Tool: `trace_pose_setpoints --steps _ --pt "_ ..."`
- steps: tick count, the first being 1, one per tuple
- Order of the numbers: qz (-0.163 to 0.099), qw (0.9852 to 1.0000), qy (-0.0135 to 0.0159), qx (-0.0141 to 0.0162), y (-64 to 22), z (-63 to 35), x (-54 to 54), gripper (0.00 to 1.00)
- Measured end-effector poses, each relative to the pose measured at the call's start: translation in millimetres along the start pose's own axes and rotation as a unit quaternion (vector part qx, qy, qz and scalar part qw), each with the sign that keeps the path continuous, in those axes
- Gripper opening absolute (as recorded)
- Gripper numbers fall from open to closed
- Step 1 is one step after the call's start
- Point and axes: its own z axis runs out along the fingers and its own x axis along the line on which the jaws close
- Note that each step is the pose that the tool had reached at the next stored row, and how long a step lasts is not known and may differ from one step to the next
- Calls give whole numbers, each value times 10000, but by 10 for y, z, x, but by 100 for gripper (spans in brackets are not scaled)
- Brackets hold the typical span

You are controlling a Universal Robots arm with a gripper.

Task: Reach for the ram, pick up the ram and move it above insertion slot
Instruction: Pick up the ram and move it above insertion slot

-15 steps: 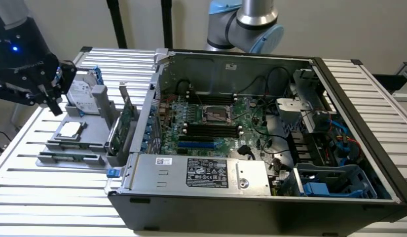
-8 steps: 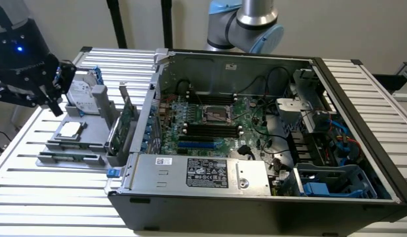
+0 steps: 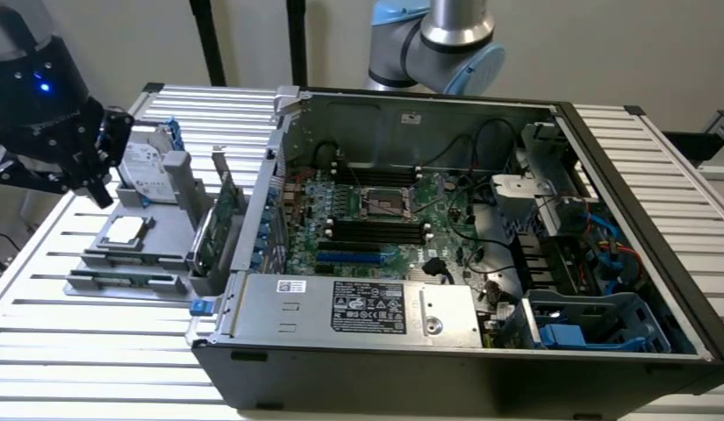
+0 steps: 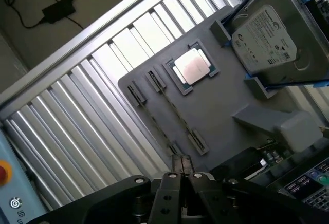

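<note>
1. The ram (image 3: 125,281) (image 4: 175,112) sits on edge in a narrow holder on the grey tray (image 3: 162,241) (image 4: 226,100), with clips at both of its ends. Nothing touches it.
2. The gripper (image 3: 98,189) (image 4: 183,175) hangs above the tray, apart from the ram, its fingertips drawn together with nothing between them.
3. A CPU (image 3: 124,231) (image 4: 193,67) lies flat on the tray just beside the ram.
4. A hard drive (image 3: 145,167) (image 4: 272,34) in a blue frame stands at the tray's far end, close to the gripper in the exterior view.
5. A green card (image 3: 227,219) stands upright between the tray and the open case (image 3: 455,368).
6. Inside the case, dark slots (image 3: 379,230) run across the motherboard (image 3: 338,254) below the CPU socket.
7. Tray and case rest on a slatted metal bench (image 3: 92,351) (image 4: 103,106).
</note>
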Motion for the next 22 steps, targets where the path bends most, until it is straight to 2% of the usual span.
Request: trace_pose_setpoints --steps 3,6,11,14,17,20,22 --pt "-273 9996 6 0 0 9 0 11" --pt "-543 9985 12 0 -1 19 0 11" --pt "-999 9950 22 0 -1 38 0 11" --pt "-1267 9919 28 0 -2 50 0 11" --pt "-1539 9881 35 0 -2 63 0 11" --pt "-1806 9836 40 -1 -2 76 0 11" --pt "-1990 9800 44 0 -2 85 0 11"
